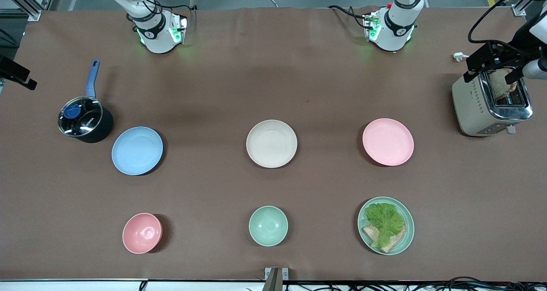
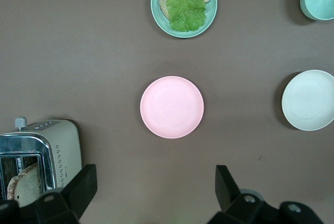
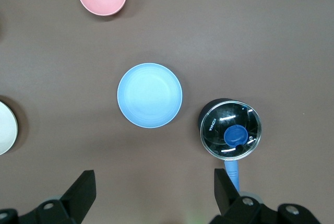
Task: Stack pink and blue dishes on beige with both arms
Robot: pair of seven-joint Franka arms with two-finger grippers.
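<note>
The beige plate (image 1: 271, 143) lies at the table's middle. The light blue plate (image 1: 137, 150) lies toward the right arm's end, the pale pink plate (image 1: 388, 142) toward the left arm's end. All three are bare and apart. My left gripper (image 2: 155, 177) hangs open high over the table, between its base and the pink plate (image 2: 171, 107). My right gripper (image 3: 154, 179) hangs open just as high, between its base and the blue plate (image 3: 150, 95). Neither holds anything.
A lidded dark saucepan (image 1: 84, 118) with a blue handle stands beside the blue plate. A toaster (image 1: 491, 105) holding bread stands at the left arm's end. Nearer the front camera sit a pink bowl (image 1: 142, 233), a mint bowl (image 1: 268, 225) and a mint plate (image 1: 386, 225) with lettuce and bread.
</note>
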